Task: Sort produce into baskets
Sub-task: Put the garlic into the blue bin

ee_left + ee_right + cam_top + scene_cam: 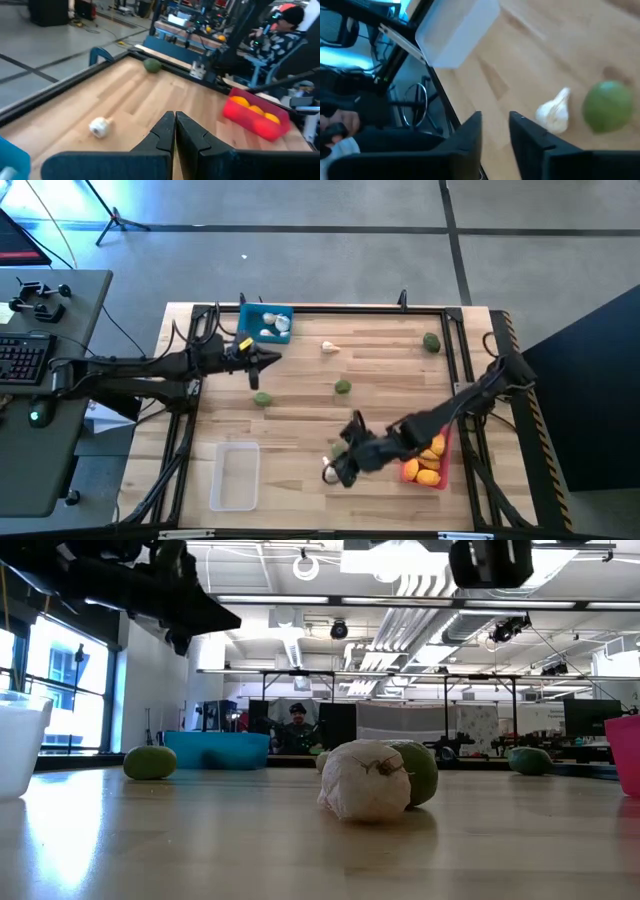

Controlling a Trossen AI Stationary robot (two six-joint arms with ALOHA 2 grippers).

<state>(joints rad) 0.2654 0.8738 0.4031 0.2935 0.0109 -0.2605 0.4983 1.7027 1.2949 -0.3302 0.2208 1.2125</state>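
Observation:
My left gripper [268, 361] is shut and empty, just near of the blue basket [266, 322], which holds whitish garlic bulbs. My right gripper [495, 125] is slightly open and empty. It hovers above a garlic bulb [555, 112] and a green fruit [607, 106] that lie side by side on the table, also in the low view [365, 780]. The red basket [440, 472] beside the right arm holds yellow fruits. The clear basket [235, 475] stands near left. Loose on the table are green fruits [262, 397], [342, 387], [431, 342] and a garlic bulb [329, 348].
Black rails [300, 308] run along the table's far edge and sides. A desk with a keyboard [25, 358] stands left of the table. A seated person [280, 35] shows beyond the table. Green fruits lie at the table's middle and far right.

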